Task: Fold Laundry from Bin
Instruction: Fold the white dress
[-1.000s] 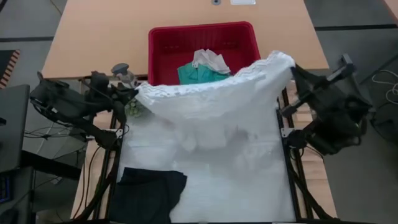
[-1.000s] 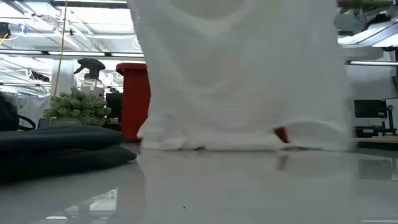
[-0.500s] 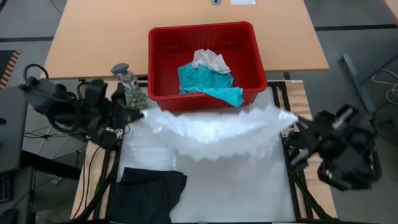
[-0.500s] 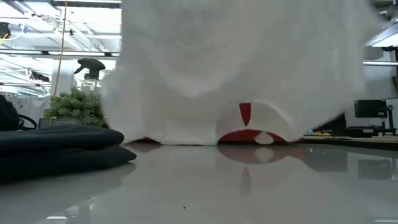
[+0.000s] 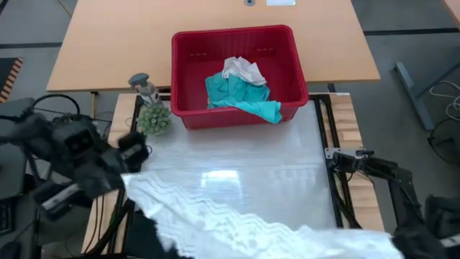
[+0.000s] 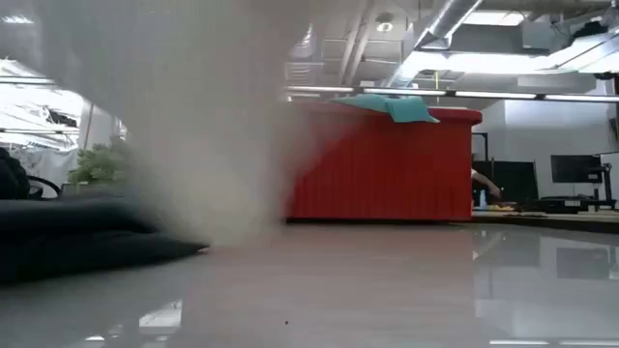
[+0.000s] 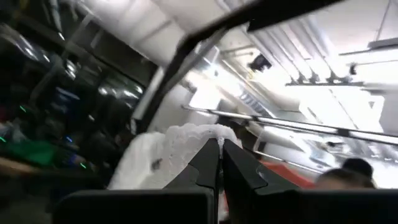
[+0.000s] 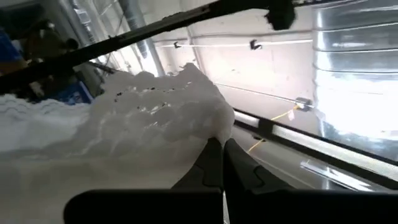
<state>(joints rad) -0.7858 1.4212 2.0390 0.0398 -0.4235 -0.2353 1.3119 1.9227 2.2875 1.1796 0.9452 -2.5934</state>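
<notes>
Glossy white desk (image 5: pixel 287 173) stretches out from the red bin (image 5: pixel 291 72), where teal laundry (image 5: pixel 241 93) lies. Well clear of the bin, both end effectors, left (image 7: pixel 219 163) and right (image 8: pixel 221 163), are clamped on corners of the lacy white garment (image 5: pixel 237 223) strung between them. It looks light and floppy; corner grips suit it.

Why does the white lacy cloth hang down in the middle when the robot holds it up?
Probably because it is soft and floppy: the white lacy cloth droops between the left gripper and the right gripper, each pinching a corner. It likely weighs little, since thin fingertip pinches hold it. It may swing when moved.
</notes>
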